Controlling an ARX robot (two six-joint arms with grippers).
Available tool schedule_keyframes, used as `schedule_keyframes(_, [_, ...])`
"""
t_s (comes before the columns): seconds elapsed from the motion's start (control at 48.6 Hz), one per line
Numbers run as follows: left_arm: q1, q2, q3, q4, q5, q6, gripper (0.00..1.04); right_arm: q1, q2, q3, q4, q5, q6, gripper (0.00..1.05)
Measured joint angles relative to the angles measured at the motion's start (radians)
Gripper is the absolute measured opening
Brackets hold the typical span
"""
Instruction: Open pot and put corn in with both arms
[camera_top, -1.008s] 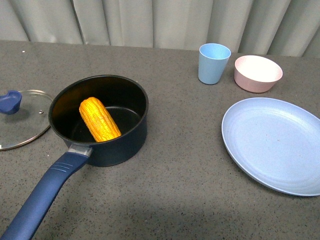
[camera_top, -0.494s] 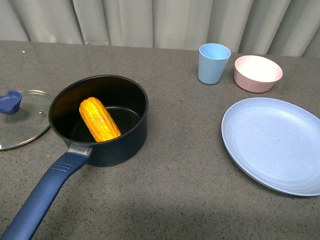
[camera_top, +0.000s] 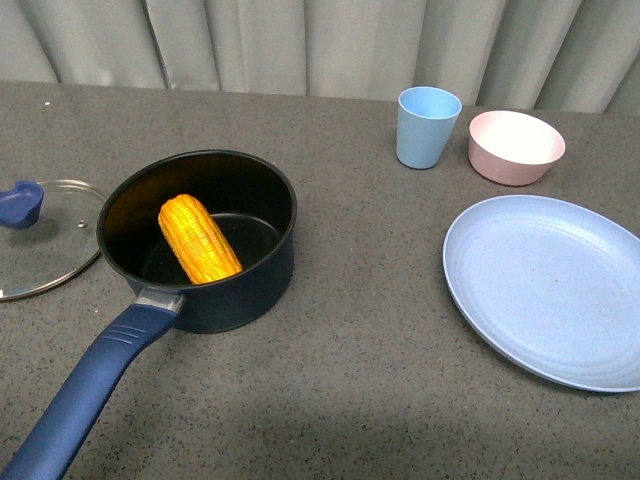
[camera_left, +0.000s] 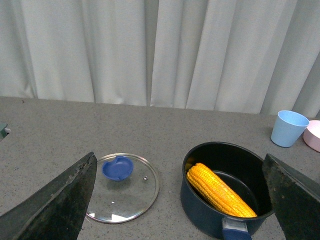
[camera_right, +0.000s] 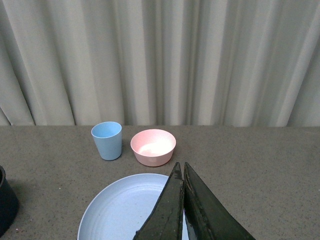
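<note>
1. Firstly, front view: the pot (camera_top: 200, 240) stands uncovered on the grey table (camera_top: 350, 380). Its long blue handle (camera_top: 85, 395) runs from the pot wall toward the camera and out at the lower edge of the picture.
2. The corn (camera_top: 199, 238) lies inside the pot, one end resting high against the wall near the rim, the other end down on the black floor.
3. The glass lid (camera_top: 40, 240) lies flat on the table just beside the pot, on the side away from the plate. Its blue knob (camera_top: 20, 203) points upward. The lid rim passes behind the pot wall.
4. A light blue plate (camera_top: 550, 290) sits well apart from the pot. Beyond the plate stand a light blue cup (camera_top: 428, 126) and a pink bowl (camera_top: 516, 147), close together but not touching. Neither arm appears in this view.
5. Left wrist view: the left gripper (camera_left: 182, 200) is spread wide, its two dark fingers (camera_left: 55, 205) at opposite sides of the picture, holding nothing. Between them lie the lid (camera_left: 122, 187) and the pot (camera_left: 227, 190) with the corn (camera_left: 220, 190) in it. The cup (camera_left: 289, 128) stands beyond the pot.
6. Right wrist view: the right gripper (camera_right: 184, 170) has its fingers (camera_right: 167, 210) pressed together with nothing between them. It is held level in the air on the near side of the plate (camera_right: 120, 210). The cup (camera_right: 107, 140) and bowl (camera_right: 153, 147) stand beyond the plate; a sliver of the pot (camera_right: 6, 205) shows at the picture edge.
</note>
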Motion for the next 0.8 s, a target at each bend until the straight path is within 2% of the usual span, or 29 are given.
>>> schedule_keyframes(0.103, [0.0,0.0,0.0,0.0,0.0,0.0,0.98,0.0,-0.046,0.0,-0.048,0.0,0.0,0.01])
schedule_keyframes(0.185, [0.0,0.0,0.0,0.0,0.0,0.0,0.98,0.0,-0.149,0.0,-0.185,-0.002,0.0,0.01])
schedule_keyframes(0.35, [0.0,0.0,0.0,0.0,0.0,0.0,0.98,0.0,-0.191,0.0,-0.198,-0.002,-0.001,0.01])
schedule_keyframes(0.802, [0.0,0.0,0.0,0.0,0.0,0.0,0.98,0.0,-0.192,0.0,-0.198,-0.002,-0.001,0.69])
